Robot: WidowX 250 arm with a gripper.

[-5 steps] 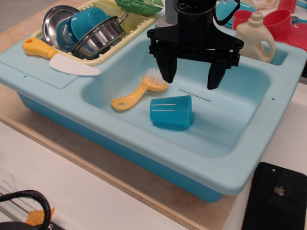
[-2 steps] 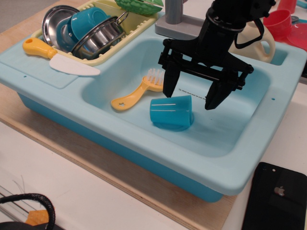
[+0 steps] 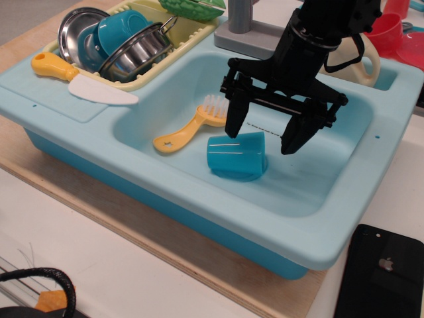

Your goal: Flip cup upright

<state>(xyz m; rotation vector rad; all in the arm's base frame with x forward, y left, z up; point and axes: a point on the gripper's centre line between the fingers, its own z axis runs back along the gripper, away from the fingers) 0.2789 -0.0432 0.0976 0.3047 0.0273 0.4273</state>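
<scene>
The cup [image 3: 236,154] is seen lying on its side in the sink [image 3: 331,179], just right of the yellow brush [image 3: 192,124]. Above it the gripper [image 3: 263,136] is held wide apart, empty, 2 fingers positioned to straddle it.

The arm [image 3: 331,26] hides most of the detergent bottle [image 3: 364,56].

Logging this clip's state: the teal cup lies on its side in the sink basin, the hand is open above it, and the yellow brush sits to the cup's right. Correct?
Not quite. In the observation.image view the yellow brush lies to the left of the cup, not its right. The rest holds: the cup lies on its side in the sink, and the hand is open above it.
</scene>
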